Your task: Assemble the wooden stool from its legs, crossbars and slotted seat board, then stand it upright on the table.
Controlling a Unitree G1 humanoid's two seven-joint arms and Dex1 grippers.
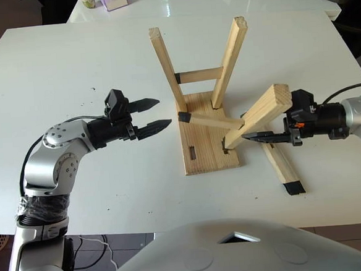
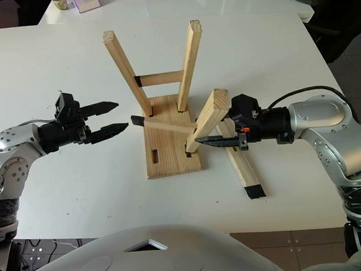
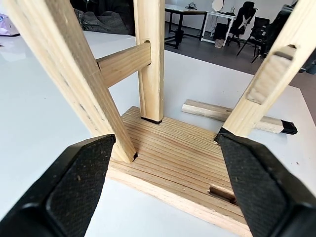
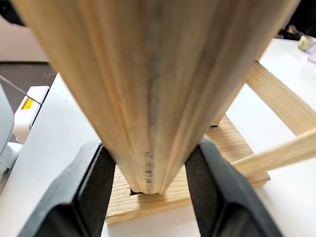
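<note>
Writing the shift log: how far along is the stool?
Done: two legs joined by a crossbar stand in slots of the seat board. In hand: the right end effector grips a third leg, tilted at a near slot. Remaining: seating it, adding the piece lying on the table, then flipping upright.

Bright, even daylight covers the white tabletop (image 1: 52, 76), palest toward its far edge. Shadows are faint and short, a thin one under the loose leg (image 1: 283, 168) and another along the seat board (image 1: 208, 161). In the right wrist view, the held leg (image 4: 148, 89) lightens toward its lower end.
</note>
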